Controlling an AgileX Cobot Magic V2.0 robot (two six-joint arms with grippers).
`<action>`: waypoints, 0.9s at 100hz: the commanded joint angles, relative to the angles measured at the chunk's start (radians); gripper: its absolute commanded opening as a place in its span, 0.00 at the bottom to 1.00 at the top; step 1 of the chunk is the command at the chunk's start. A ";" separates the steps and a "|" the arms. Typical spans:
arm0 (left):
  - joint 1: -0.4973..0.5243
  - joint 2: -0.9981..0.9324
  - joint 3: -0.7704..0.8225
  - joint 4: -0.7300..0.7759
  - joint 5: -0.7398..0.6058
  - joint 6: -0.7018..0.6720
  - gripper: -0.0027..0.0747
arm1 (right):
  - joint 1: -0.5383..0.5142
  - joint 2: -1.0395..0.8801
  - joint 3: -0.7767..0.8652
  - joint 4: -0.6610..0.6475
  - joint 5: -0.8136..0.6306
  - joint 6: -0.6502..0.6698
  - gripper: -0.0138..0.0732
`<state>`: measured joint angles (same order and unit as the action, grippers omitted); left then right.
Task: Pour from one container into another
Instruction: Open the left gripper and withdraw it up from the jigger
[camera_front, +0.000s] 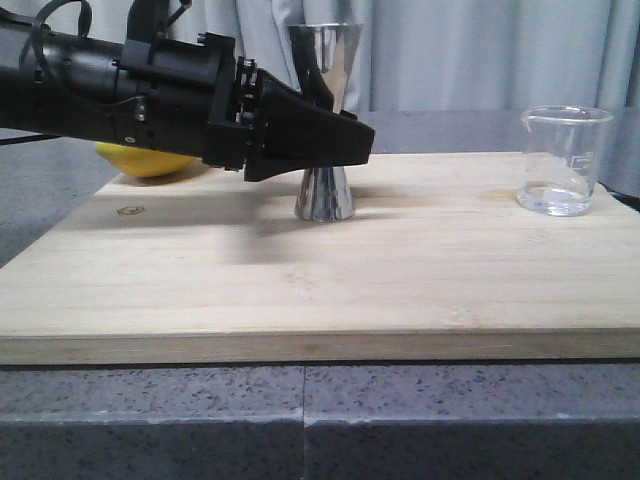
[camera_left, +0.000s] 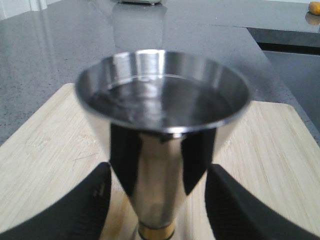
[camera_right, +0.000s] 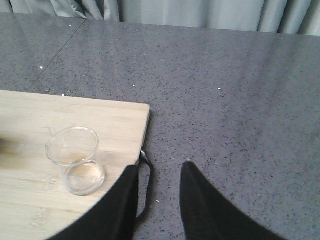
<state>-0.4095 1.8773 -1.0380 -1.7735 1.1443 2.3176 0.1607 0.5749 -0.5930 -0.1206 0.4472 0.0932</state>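
Note:
The steel jigger (camera_front: 325, 195) stands upright on the bamboo board (camera_front: 300, 290), its gold band (camera_left: 156, 231) at the waist. My left gripper (camera_front: 345, 140) is open, one finger on each side of the jigger's upper cone (camera_left: 160, 125), with board showing in the gaps. The cup's inside looks dark and glossy. Upright near the board's right edge stands the clear glass beaker (camera_front: 563, 160), with a little clear liquid at its bottom. My right gripper (camera_right: 159, 172) hangs open over the grey counter, just off the board's edge and beside the beaker (camera_right: 77, 162), holding nothing. It does not show in the front view.
A yellow lemon (camera_front: 150, 160) lies behind the left arm at the board's back left. A black cable (camera_right: 146, 192) runs along the board's edge by the right fingers. Grey speckled counter (camera_right: 225, 100) surrounds the board, with curtains behind.

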 joint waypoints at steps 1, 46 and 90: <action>-0.008 -0.038 -0.026 -0.058 0.064 -0.002 0.66 | -0.008 -0.001 -0.035 -0.017 -0.082 -0.011 0.37; 0.012 -0.114 -0.030 0.056 -0.013 -0.155 0.72 | -0.008 -0.001 -0.035 -0.017 -0.082 -0.011 0.36; 0.014 -0.340 -0.030 0.503 -0.235 -0.616 0.72 | -0.008 -0.001 -0.035 -0.017 -0.082 -0.011 0.36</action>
<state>-0.3982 1.6255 -1.0403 -1.3259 0.9121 1.8323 0.1607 0.5749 -0.5930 -0.1206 0.4457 0.0932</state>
